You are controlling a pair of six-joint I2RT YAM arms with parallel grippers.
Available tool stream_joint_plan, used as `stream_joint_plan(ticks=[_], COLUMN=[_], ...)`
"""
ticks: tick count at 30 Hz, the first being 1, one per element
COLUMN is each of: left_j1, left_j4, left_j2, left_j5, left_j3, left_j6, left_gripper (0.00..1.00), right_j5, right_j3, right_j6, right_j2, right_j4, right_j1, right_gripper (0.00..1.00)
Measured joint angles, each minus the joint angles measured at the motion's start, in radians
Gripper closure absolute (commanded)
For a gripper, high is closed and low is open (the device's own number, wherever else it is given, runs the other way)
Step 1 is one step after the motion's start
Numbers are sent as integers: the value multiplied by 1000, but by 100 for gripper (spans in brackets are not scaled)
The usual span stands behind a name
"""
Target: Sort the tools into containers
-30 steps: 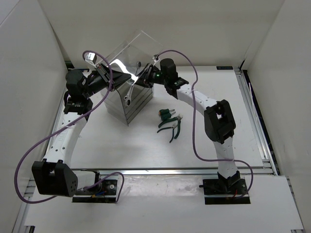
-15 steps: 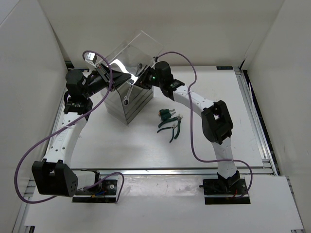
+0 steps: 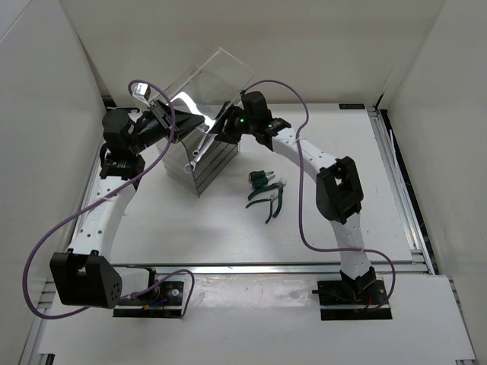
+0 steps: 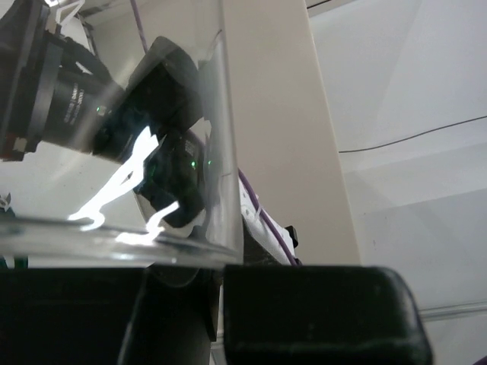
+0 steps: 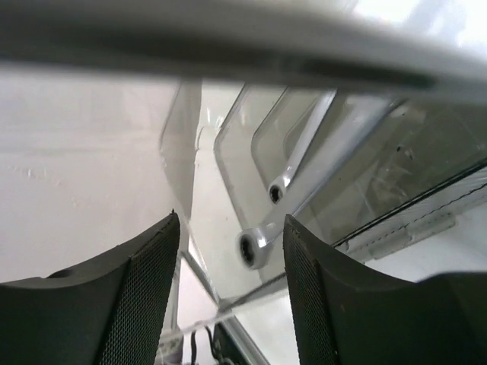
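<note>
Right wrist — silver wrenches (image 5: pixel 266 228), seemingly two

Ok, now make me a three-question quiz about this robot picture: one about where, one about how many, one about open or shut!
1. Where are the pliers? A in a drawer; B on the table; C in the jaws.
2. How many silver wrenches show in the right wrist view? A one; B two; C four.
3. The right gripper has its jaws: A open; B shut on pliers; C shut on a screwdriver.
Answers: B, they lie on the table; B, two shafts with ring ends show; A, a wide empty gap.
</note>
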Motion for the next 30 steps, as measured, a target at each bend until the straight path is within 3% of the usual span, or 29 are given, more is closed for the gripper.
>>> stream_joint_plan(ticks=[4, 10, 12, 17, 22, 25, 26, 30], left_j1=[0, 0, 0, 0, 1, 5, 6, 6], left_j4=[2, 4, 3, -74, -147, -177, -194, -301], left_j2=[-2, -4, -10, -33, -45, -62, -67, -79], left_j5=[2, 5, 8, 17, 23, 20, 19, 21], left_j3=[-4, -9, -19, -55, -74, -91, -96, -104], left_j6=[0, 5, 14, 45, 54, 63, 68, 98], left_gripper=[90, 88, 76, 57, 50, 31, 18, 9], right_j5=[-55, -89, -97, -119, -160, -178, -182, -187], right_j3=[-8, -257, -328, -395, -431, -465, -475, -507], right_j6=[-43, -69, -62, -15, 61, 105, 117, 142], right_j2=[-26, -246, -329, -429, -425, -417, -417, -418], right_j4=[-28, 3, 43, 204, 308, 363, 380, 423], right_j1=[-29, -97, -125, -155, -152, -151, -150, -150], right_gripper=[40, 41, 40, 40, 40, 40, 40, 40])
